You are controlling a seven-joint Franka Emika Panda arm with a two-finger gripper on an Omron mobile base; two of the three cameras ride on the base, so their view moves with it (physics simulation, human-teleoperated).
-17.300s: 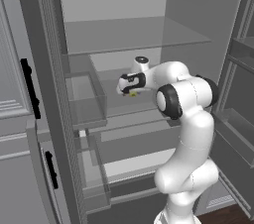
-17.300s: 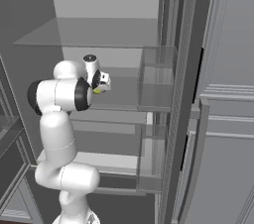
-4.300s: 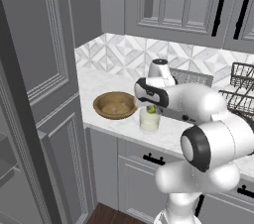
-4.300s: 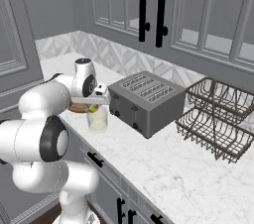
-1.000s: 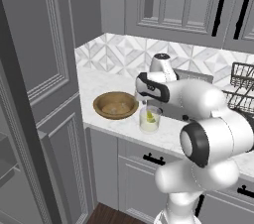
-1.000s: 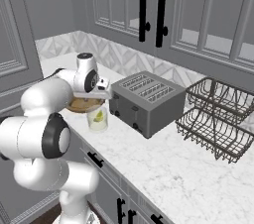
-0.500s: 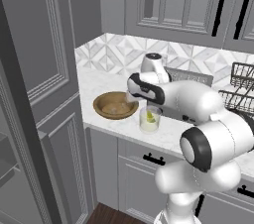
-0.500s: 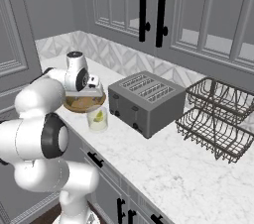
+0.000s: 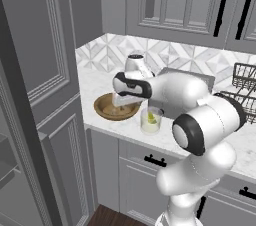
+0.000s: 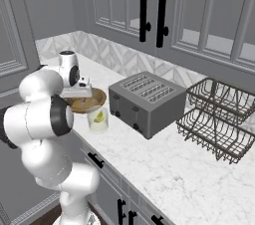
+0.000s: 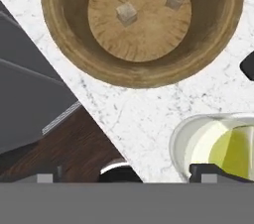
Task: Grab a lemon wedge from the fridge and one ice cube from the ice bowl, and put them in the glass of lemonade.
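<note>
Lemon wedge (image 11: 229, 149) already sits in the glass of lemonade (image 9: 150, 120), so the gripper (image 9: 120, 101) hangs wide and empty over the ice bowl (image 11: 144, 25). Two cubes (image 11: 127, 14) lie on the bowl's floor, seemingly the next target.

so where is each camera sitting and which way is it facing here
Left base view: behind the arm's left, looking forward and down at the ice bowl and glass of lemonade; arm rises lower right.
Right base view: behind its right, same counter plus toaster; arm lower left.
Hand view: straight down on the bowl's two ice cubes; finger tips at bottom.
All share bowl and glass.
</note>
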